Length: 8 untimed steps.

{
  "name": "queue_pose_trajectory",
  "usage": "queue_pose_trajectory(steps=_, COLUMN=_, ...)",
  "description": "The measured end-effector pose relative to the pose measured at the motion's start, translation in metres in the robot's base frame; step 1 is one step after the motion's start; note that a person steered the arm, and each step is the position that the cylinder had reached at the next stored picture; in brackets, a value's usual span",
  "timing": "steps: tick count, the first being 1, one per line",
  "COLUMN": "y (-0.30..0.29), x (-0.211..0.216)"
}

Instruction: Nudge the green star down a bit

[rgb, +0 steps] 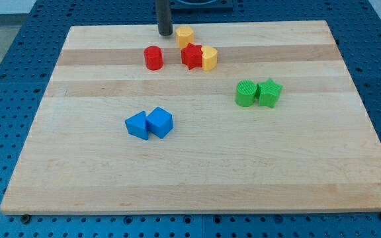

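No claw here: my tip (165, 34) rests near the counter's (197, 178) top edge, beside the yellow block (184, 36), well apart from the green star (269, 92), which touches the green cylinder (246, 94) at the view's right.

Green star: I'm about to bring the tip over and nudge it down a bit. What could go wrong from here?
1. My tip sits at the view's top beside the yellow block; a straight path to the green star may clip the red star cluster.
2. The green cylinder touches the star's left side, so an off-centre push could drag it along or spin the star.
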State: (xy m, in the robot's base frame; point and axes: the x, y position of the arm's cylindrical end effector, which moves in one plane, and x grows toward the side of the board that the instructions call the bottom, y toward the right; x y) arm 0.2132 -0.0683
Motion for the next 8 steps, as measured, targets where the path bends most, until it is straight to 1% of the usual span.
queue_pose_trajectory(steps=1, y=0.021, x=0.005)
queue_pose_trajectory(steps=5, y=0.107, x=0.052)
queue_pose_trajectory(steps=6, y=0.114, x=0.056)
queue_pose_trajectory(steps=8, y=0.101, x=0.076)
